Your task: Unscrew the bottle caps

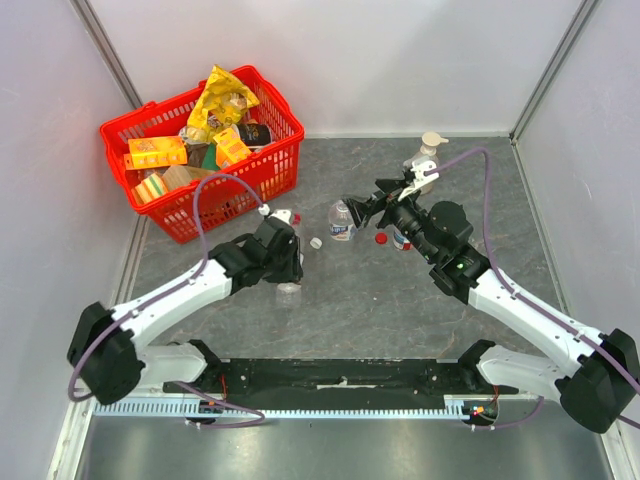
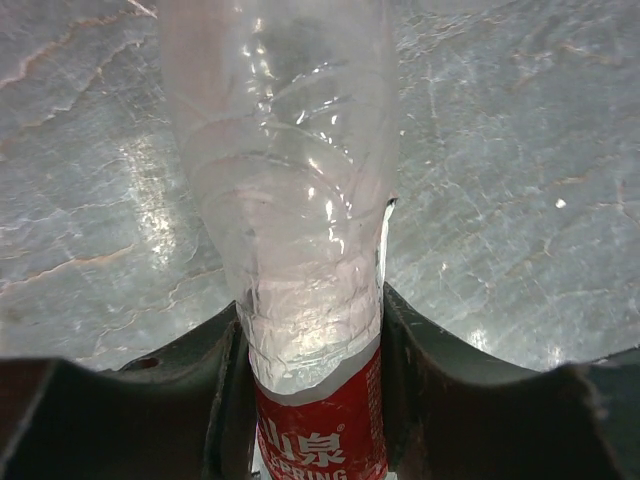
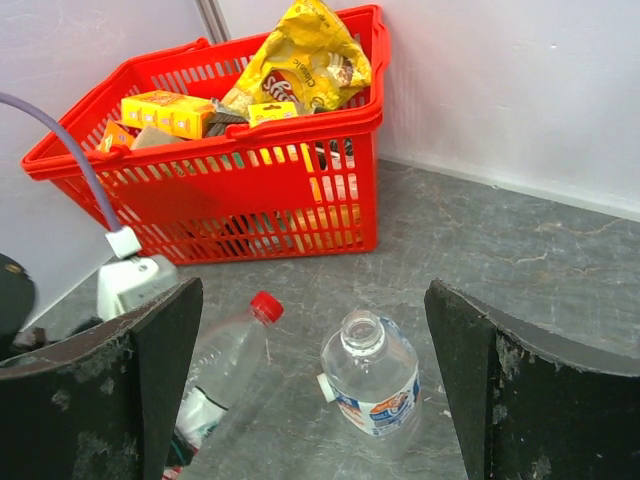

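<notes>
a: where's the bottle we're working on?
b: lying low over the table, pinched across its body by the left gripper. the fingers press both sides by the red label.
a: and the other arm?
b: the right gripper is spread wide with nothing in it, near the red cap but not touching it.
a: so the twist comes next?
b: i'd say so. line the right fingers up with the neck, close on the cap only, and turn while the left holds firm. the plastic looks thin, so too hard a squeeze could buckle it and let it spin.
a: what does each camera give you?
b: the left wrist shows the grip but no cap. the right wrist shows the cap and an open bottle standing beside it. only the overhead shows a loose red cap on the table.
</notes>
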### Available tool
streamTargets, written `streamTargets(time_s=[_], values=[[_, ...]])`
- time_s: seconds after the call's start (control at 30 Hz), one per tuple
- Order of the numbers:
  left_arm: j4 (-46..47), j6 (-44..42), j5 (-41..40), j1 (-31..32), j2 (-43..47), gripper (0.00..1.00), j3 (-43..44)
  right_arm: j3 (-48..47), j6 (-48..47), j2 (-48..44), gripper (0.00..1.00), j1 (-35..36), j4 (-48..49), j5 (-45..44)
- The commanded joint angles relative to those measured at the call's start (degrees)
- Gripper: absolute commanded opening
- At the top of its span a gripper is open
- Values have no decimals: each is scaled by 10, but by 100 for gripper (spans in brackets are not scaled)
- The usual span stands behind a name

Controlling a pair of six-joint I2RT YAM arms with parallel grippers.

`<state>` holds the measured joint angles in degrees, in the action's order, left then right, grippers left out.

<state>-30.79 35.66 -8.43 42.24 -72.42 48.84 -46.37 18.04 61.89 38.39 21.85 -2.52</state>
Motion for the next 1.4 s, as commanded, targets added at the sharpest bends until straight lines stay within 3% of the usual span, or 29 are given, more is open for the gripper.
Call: streamTargets(time_s=[0.0, 0.17, 0.43, 0.6, 1.0, 1.27, 1.37], values=[[-66, -73, 10, -1, 68, 48, 49, -38, 29, 9, 98, -2, -10, 23], [-83, -123, 53, -1, 150, 50, 70, -84, 79, 41, 98, -2, -38, 89], [-17, -219, 187, -1, 277, 54, 28, -138, 203, 103, 98, -2, -17, 221], [5, -240, 213, -1, 317, 55, 3, -140, 298, 143, 95, -2, 54, 299], [19, -262, 241, -1, 327, 55, -11, -134, 418, 216, 53, -2, 167, 387], [16, -265, 230, -1, 330, 55, -11, -123, 422, 215, 46, -2, 172, 398], [16, -266, 228, -1, 330, 55, -11, -121, 428, 214, 28, -2, 183, 407]])
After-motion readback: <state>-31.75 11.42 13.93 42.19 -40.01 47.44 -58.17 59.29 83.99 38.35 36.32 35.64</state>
